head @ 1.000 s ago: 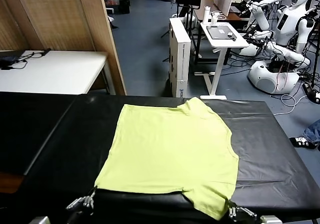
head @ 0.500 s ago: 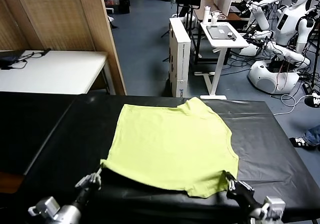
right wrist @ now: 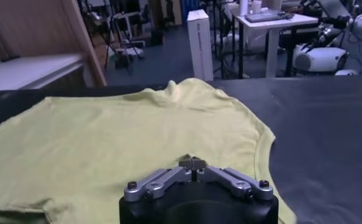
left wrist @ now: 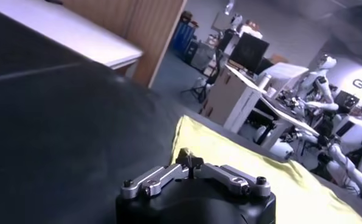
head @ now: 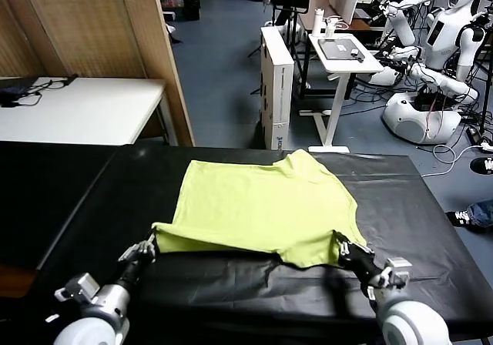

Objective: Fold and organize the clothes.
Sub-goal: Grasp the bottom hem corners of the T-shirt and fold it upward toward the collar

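The T-shirt's (head: 262,210) folded-under near hem is hidden, and both arms are cut off at the head view's bottom edge.

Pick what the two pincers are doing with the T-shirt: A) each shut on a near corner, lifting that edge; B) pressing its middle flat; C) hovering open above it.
A: the left pincer and right pincer pinch the T-shirt's near corners, raising that edge off the black table.

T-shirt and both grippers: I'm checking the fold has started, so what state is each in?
T-shirt: near edge lifted off the black table and carried toward the far edge, the rest lying flat.
Left gripper: shut on the shirt's near left corner.
Right gripper: shut on the shirt's near right corner.
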`<act>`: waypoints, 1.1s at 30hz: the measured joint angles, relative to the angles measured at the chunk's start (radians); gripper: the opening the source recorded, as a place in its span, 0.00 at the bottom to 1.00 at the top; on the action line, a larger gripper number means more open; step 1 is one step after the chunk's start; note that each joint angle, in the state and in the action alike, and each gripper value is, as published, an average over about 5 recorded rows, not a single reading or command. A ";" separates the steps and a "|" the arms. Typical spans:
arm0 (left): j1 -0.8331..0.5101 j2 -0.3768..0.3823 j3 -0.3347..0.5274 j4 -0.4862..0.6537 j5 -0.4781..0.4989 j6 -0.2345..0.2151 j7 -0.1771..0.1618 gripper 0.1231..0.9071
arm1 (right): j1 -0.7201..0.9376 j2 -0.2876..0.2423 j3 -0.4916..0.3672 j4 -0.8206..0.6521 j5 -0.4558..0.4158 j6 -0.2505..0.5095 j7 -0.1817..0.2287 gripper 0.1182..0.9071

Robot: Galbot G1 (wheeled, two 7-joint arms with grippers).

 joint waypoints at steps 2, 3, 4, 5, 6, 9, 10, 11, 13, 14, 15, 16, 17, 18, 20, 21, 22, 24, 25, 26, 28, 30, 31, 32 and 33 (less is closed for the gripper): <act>-0.010 0.001 0.000 0.010 0.000 0.001 -0.002 0.03 | 0.020 -0.001 -0.005 -0.018 0.000 0.000 0.000 0.03; -0.014 0.002 0.000 0.015 0.000 0.001 -0.002 0.03 | 0.029 -0.002 -0.007 -0.026 0.000 0.000 0.001 0.03; -0.018 0.003 0.000 0.020 0.000 0.001 -0.003 0.03 | 0.037 -0.002 -0.010 -0.034 0.000 0.001 0.001 0.03; -0.020 0.004 0.000 0.025 0.000 0.001 -0.003 0.03 | 0.046 -0.002 -0.014 -0.043 0.000 0.001 0.001 0.03; -0.023 0.005 0.000 0.029 0.001 0.001 -0.003 0.03 | 0.054 -0.002 -0.017 -0.051 0.000 0.001 0.002 0.03; -0.029 0.007 0.004 0.037 0.003 0.001 -0.002 0.03 | 0.077 -0.005 -0.027 -0.075 0.000 0.000 0.003 0.03; -0.032 0.009 0.007 0.039 0.004 0.001 -0.002 0.03 | 0.084 -0.006 -0.030 -0.082 0.000 0.000 0.003 0.03; -0.034 0.011 0.009 0.041 0.006 0.002 -0.001 0.03 | 0.091 -0.008 -0.033 -0.089 0.000 0.000 0.003 0.03; -0.041 0.016 0.016 0.047 0.009 0.003 0.000 0.03 | 0.103 -0.010 -0.038 -0.103 0.000 -0.001 0.004 0.03; -0.044 0.019 0.020 0.051 0.011 0.003 0.000 0.03 | 0.108 -0.010 -0.041 -0.110 0.000 -0.002 0.005 0.03; -0.048 0.023 0.023 0.055 0.013 0.004 0.000 0.03 | 0.112 -0.011 -0.042 -0.116 0.000 -0.003 0.005 0.03; -0.053 0.026 0.026 0.060 0.014 0.005 0.000 0.03 | 0.115 -0.011 -0.043 -0.122 -0.001 -0.003 0.005 0.03; -0.057 0.029 0.028 0.065 0.015 0.005 0.000 0.03 | 0.117 -0.011 -0.044 -0.127 -0.001 -0.004 0.005 0.03; -0.062 0.032 0.030 0.070 0.014 0.006 -0.001 0.03 | 0.118 -0.011 -0.043 -0.132 -0.001 -0.004 0.005 0.03; -0.071 0.038 0.034 0.078 0.014 0.007 -0.001 0.03 | 0.119 -0.012 -0.041 -0.139 -0.001 -0.004 0.005 0.03; -0.075 0.039 0.036 0.081 0.014 0.007 -0.001 0.03 | 0.120 -0.013 -0.040 -0.141 -0.001 -0.004 0.005 0.03; -0.078 0.041 0.038 0.084 0.014 0.007 -0.001 0.03 | 0.121 -0.014 -0.038 -0.143 -0.001 -0.004 0.005 0.03; -0.084 0.042 0.042 0.089 0.014 0.008 -0.001 0.03 | 0.125 -0.017 -0.036 -0.147 0.000 -0.004 0.005 0.03; -0.088 0.043 0.044 0.092 0.014 0.008 -0.001 0.03 | 0.127 -0.018 -0.036 -0.149 0.000 -0.004 0.005 0.03; -0.091 0.043 0.046 0.095 0.014 0.008 -0.001 0.03 | 0.129 -0.019 -0.035 -0.150 0.002 -0.004 0.004 0.03; -0.097 0.045 0.050 0.101 0.014 0.013 0.000 0.03 | 0.130 -0.022 -0.034 -0.151 0.006 -0.009 0.001 0.03; -0.101 0.046 0.052 0.105 0.016 0.019 0.002 0.03 | 0.128 -0.024 -0.032 -0.148 0.012 -0.019 -0.003 0.03; -0.101 0.046 0.053 0.105 0.017 0.022 0.003 0.03 | 0.125 -0.026 -0.029 -0.144 0.017 -0.025 -0.006 0.05; -0.100 0.046 0.053 0.105 0.019 0.025 0.004 0.04 | 0.121 -0.028 -0.026 -0.138 0.022 -0.031 -0.009 0.09; -0.099 0.047 0.053 0.103 0.020 0.026 0.004 0.08 | 0.116 -0.031 -0.023 -0.130 0.026 -0.037 -0.013 0.13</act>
